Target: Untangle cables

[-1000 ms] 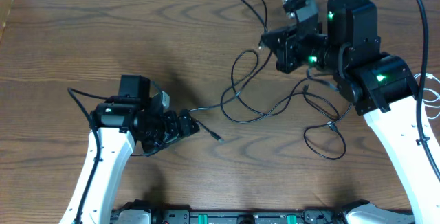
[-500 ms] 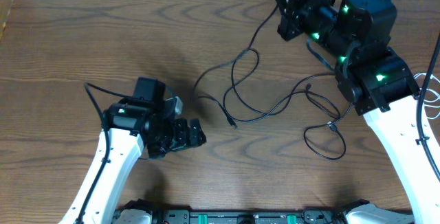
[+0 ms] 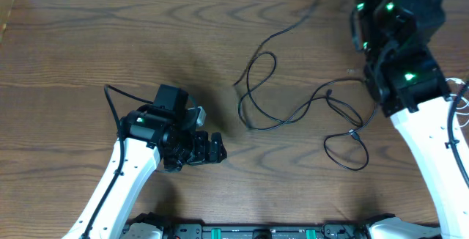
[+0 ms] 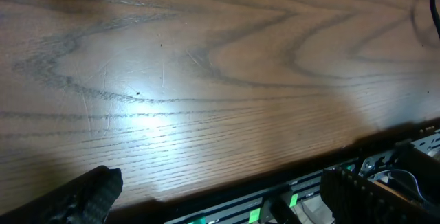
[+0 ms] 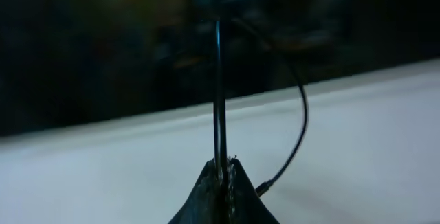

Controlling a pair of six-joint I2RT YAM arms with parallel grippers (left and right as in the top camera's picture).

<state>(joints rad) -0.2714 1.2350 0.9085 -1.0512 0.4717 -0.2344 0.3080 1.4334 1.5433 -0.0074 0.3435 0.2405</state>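
A long black cable (image 3: 258, 69) lies in loops on the wooden table and a second one runs up to the far edge. My right gripper (image 5: 221, 172) is shut on this second black cable (image 5: 218, 93) and holds it raised beyond the table's far edge; a plug end (image 5: 264, 185) hangs beside the fingers. More black cable loops (image 3: 344, 140) lie at the right. A white cable (image 3: 462, 96) shows at the right edge. My left gripper (image 3: 217, 149) is open and empty near the front edge, apart from the cables; it also shows in the left wrist view (image 4: 220, 207).
My right arm (image 3: 399, 56) fills the far right corner. A thick black wire (image 3: 113, 100) trails from my left arm. The table's front edge (image 4: 275, 176) and a rail with green tags lie just under the left gripper.
My right gripper has moved away past the far edge, pulling the black cable with it. The cable's free end slid toward the far edge, away from my left gripper. My left arm shifted right and forward.
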